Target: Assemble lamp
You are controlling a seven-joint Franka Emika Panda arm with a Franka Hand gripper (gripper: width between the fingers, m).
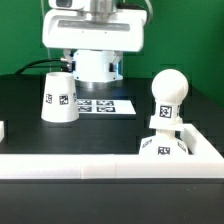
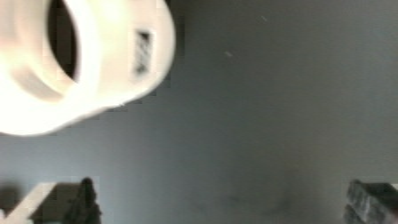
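Observation:
The white cone shade (image 1: 58, 98) stands with its narrow end up on the black table at the exterior view's left, tags on its side. In the wrist view the shade (image 2: 80, 62) is blurred and lies off to one side of my gripper, not between the fingers. The rounded bulb (image 1: 167, 92) stands upright on the base (image 1: 162, 148), which sits at the exterior view's right, against the white wall. My gripper (image 2: 217, 205) is open wide and empty above bare dark table. Only its two fingertips (image 2: 64, 201) show.
The marker board (image 1: 105, 104) lies flat between the shade and the robot body (image 1: 95, 55). A white wall (image 1: 90, 166) runs along the front and turns up the exterior view's right side. A small white piece (image 1: 3, 130) shows at the left edge.

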